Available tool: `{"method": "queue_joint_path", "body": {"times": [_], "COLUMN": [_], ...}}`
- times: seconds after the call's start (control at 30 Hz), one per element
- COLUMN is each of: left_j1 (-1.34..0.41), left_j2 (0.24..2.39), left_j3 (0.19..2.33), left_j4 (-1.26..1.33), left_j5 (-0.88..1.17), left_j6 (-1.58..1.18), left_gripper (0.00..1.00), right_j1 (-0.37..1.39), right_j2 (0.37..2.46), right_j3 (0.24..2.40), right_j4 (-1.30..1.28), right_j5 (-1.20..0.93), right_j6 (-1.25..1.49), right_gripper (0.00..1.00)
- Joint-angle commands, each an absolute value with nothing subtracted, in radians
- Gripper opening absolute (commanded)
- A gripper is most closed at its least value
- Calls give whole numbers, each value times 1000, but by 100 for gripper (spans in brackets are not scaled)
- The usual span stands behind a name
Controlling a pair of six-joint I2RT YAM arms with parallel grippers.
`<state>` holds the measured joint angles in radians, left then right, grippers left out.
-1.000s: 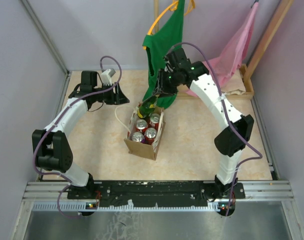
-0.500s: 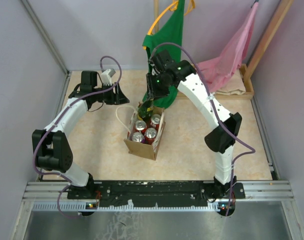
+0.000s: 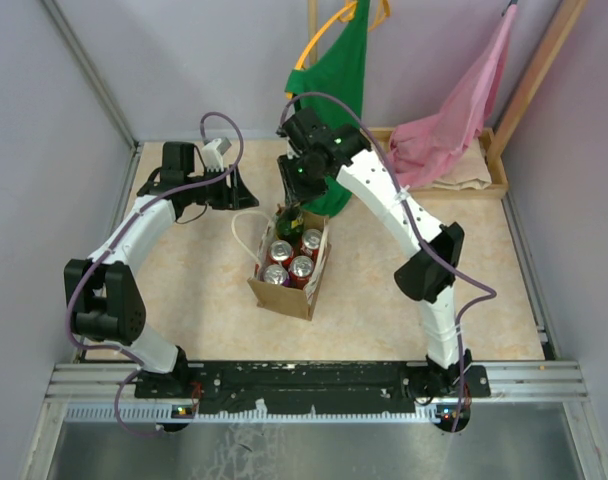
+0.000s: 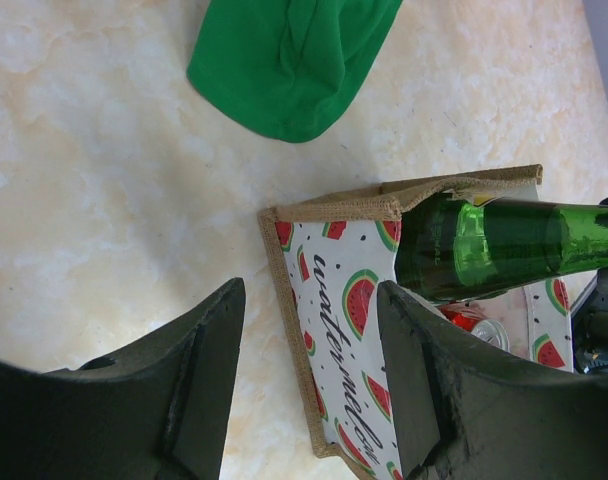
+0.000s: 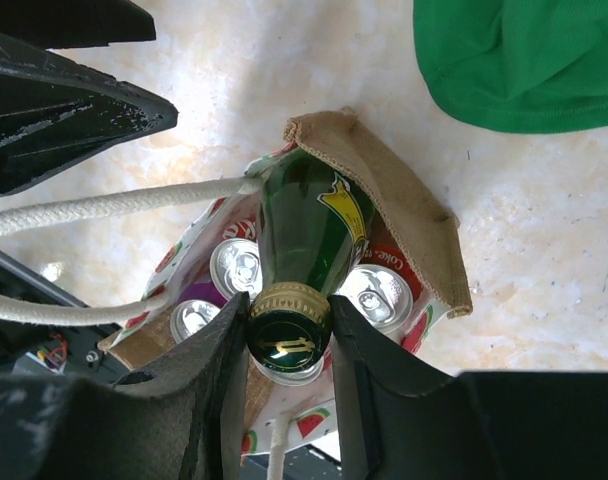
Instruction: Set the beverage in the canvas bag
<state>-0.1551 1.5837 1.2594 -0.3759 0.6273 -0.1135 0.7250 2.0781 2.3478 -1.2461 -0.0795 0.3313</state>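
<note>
Hanging neck-up from the right gripper (image 5: 289,338), the beverage (image 5: 306,235) is a dark green glass bottle with a gold crown cap and a yellow-and-green label on its shoulder. Its lower body is already inside the far end of the canvas bag (image 4: 336,300), behind the folded tan rim. The jaws are clenched on the neck just under the cap, probably so the fingers stay above the bag's mouth while the bottle goes straight down. Four cans (image 3: 289,258) fill most of the bag, so only the far corner seems to be free, which would explain why the bottle is so close to that wall. The bag has tan fabric outside and a white watermelon-print lining. One white rope handle (image 5: 114,205) trails off to the side, out of the bottle's way. The left gripper (image 4: 309,295) hovers beside the bag with its fingers spread, grasping nothing. A green garment (image 4: 284,60) hangs from an orange hanger beyond it.
</note>
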Motion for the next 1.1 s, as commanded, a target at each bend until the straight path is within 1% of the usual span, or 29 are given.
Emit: {"method": "queue_joint_path", "body": {"times": [0.0,0.53,1.07], "left_j1": [-158,-158,-158], "left_j2": [1560,1565,1568], "left_j3": [1256,1255,1259], "left_j4": [-371,-378,-390], "left_j5": [629,623,620], "left_j6": [-104,-102,-101], "left_gripper": [62,62,62], "right_j1": [751,793,821], "right_j2": [2070,2140,2221], "right_j3": [2440,2402,2340], "right_j4": [-1195,-1220,-1182], "right_j5": [-106,-71,-83], "right_j6": [307,229,179], "right_gripper": [0,0,0]}}
